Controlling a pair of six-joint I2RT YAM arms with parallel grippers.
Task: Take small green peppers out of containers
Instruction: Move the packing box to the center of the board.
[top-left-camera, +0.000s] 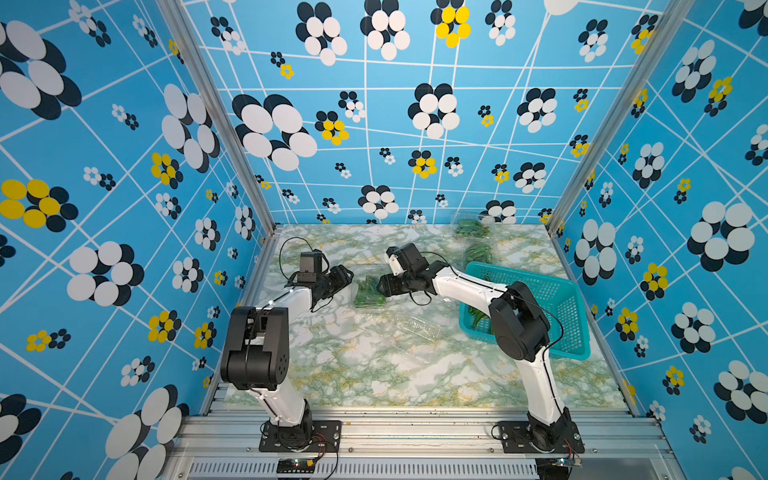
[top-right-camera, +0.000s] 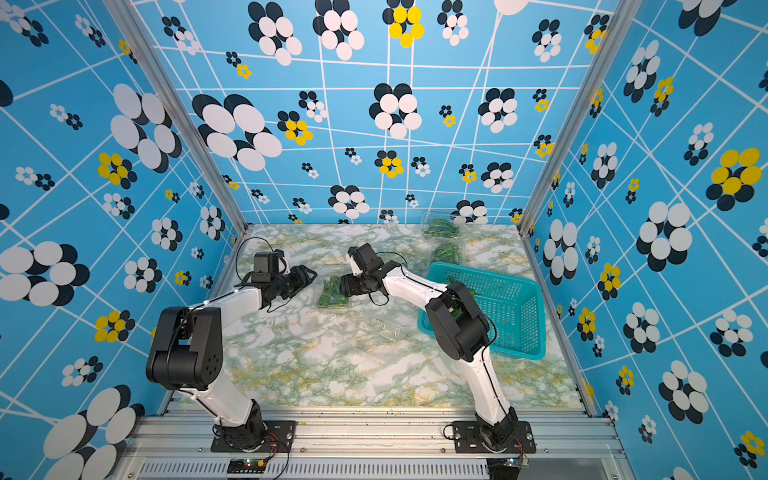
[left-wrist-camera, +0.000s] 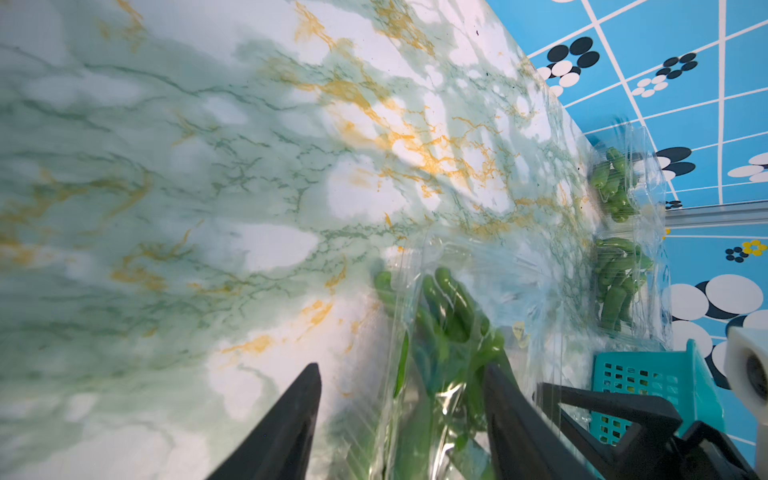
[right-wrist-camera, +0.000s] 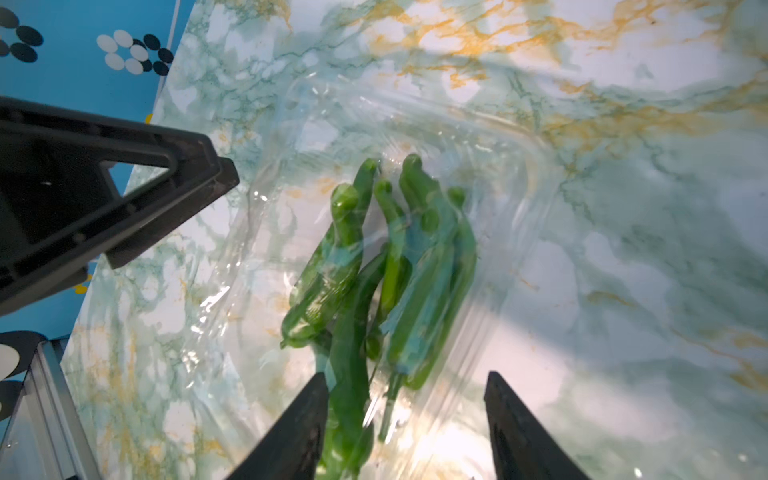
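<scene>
Between left claw and right claw sits a pepper-filled container.

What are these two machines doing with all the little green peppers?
They're unpacking small green peppers. The left end effector and right end effector, both open, flank a clear container of them mid-table; neither grips it. An empty container lies nearer the front, two full ones wait at the back, and a few peppers sit in the teal basket.
</scene>
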